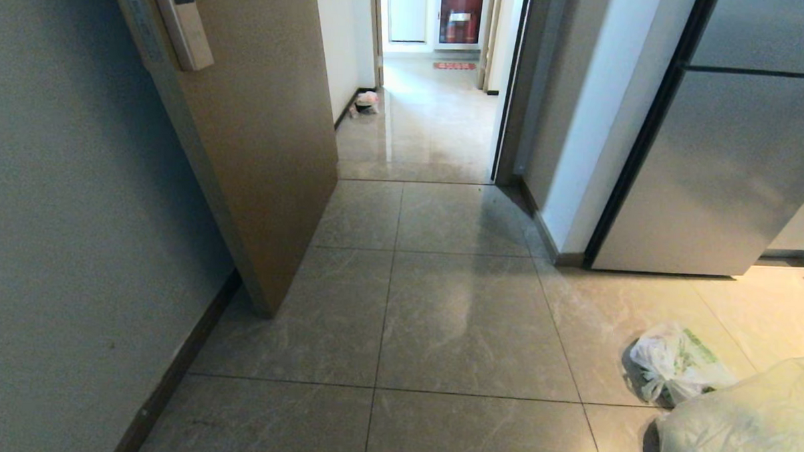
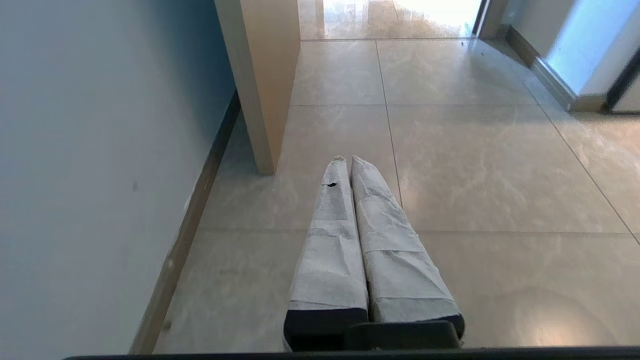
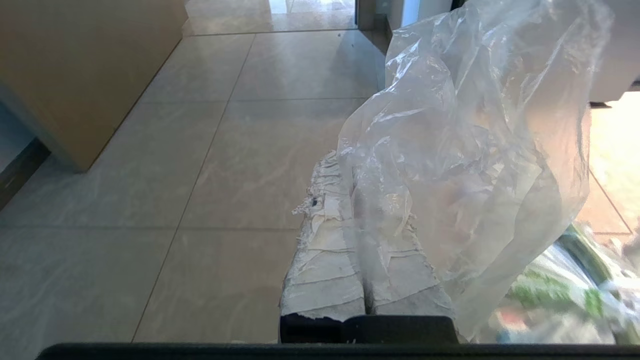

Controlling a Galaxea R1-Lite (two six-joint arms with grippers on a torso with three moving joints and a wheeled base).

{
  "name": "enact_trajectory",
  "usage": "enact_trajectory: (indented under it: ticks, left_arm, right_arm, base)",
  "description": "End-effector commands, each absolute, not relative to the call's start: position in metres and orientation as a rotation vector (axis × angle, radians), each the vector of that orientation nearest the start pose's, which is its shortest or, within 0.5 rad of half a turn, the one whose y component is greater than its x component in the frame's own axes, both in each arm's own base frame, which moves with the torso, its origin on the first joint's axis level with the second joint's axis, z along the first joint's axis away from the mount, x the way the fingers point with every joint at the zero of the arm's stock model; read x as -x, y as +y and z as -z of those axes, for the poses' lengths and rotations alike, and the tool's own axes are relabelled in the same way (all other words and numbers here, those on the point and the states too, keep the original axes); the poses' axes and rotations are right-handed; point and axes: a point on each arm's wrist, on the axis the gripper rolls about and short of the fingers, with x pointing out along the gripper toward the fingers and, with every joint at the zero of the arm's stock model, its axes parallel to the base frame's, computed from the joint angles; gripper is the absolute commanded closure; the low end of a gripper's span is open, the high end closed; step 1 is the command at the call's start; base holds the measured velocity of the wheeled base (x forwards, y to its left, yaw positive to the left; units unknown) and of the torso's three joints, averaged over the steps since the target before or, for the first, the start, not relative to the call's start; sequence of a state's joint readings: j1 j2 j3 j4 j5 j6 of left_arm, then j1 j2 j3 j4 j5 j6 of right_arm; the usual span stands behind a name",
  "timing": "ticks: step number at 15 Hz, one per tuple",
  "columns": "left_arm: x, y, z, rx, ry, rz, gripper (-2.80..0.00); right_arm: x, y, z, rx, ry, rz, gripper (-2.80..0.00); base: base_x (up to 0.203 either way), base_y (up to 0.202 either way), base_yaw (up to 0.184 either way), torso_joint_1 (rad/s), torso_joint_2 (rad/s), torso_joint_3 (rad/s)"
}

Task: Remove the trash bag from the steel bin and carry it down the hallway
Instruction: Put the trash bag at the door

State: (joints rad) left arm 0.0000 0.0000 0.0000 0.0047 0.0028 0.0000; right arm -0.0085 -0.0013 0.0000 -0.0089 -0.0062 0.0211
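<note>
Here, line by line:
Right gripper (image 3: pixel 350 165): jaws pressed together, pinching the trash bag (image 3: pixel 470 150), which hangs at its right.
Left gripper (image 2: pixel 346 159): jaws pressed together, holding nothing, above the floor (image 2: pixel 475 165).
Hallway (image 1: pixel 432 120): far, past the open door (image 1: pixel 258 127).
White shopping bag (image 1: pixel 671 362): near right.

Dim foreground, bright daylight glare off the glossy hallway tiles (image 1: pixel 426 120) ahead, warm yellow cast on the floor at right, soft shadow across the doorway, straight edges bowed at frame borders, green-printed bag (image 3: pixel 560 295) blurred.
</note>
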Motion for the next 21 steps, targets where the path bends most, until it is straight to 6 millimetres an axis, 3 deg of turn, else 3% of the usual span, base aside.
enact_trajectory:
  ticks: [1,21]
  left_arm:
    - [0.0228,0.0001,-0.0750,0.000,0.005,-0.003,0.00]
    - [0.0228,0.0001,-0.0750,0.000,0.005,-0.003,0.00]
  right_arm:
    - [0.0227,0.0001,-0.0760,-0.021,-0.008,0.015,0.00]
    - [0.0227,0.0000,-0.0760,-0.021,-0.008,0.014,0.00]
  base:
    - [0.200,0.000,0.002,0.002,0.00,0.007]
    - [0.191,0.000,0.001,0.002,0.00,0.003]
